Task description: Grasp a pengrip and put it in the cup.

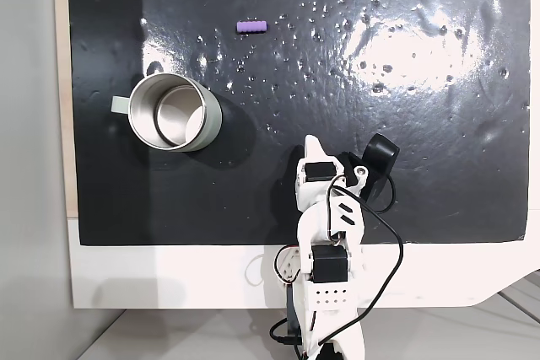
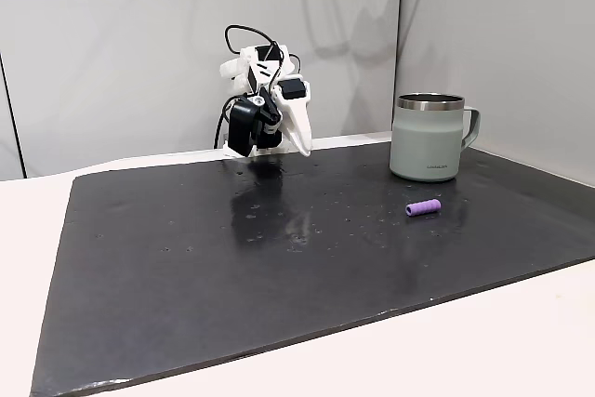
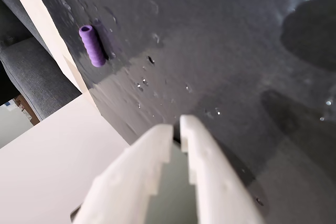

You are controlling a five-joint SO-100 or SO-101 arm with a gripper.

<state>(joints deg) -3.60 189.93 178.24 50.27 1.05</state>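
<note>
The purple ribbed pengrip (image 1: pixel 251 27) lies on its side on the black mat, also seen in another fixed view (image 2: pixel 423 206) and at the upper left of the wrist view (image 3: pixel 92 45). The cup (image 1: pixel 211 120) stands upright with a shiny steel inside, a pale grey-green wall (image 2: pixel 426 141) and a small handle tab. My white gripper (image 1: pixel 311 144) hangs over the mat's near edge, well away from both; its tips point down (image 2: pixel 304 150). In the wrist view the two fingers (image 3: pixel 176 128) are nearly together with nothing between them.
The glossy black mat (image 1: pixel 439 166) covers most of a white table (image 1: pixel 169 276) and shows speckles and glare. A pale wooden strip (image 1: pixel 60 82) runs along the mat's left side in a fixed view. Black cables loop around the arm (image 1: pixel 333 267).
</note>
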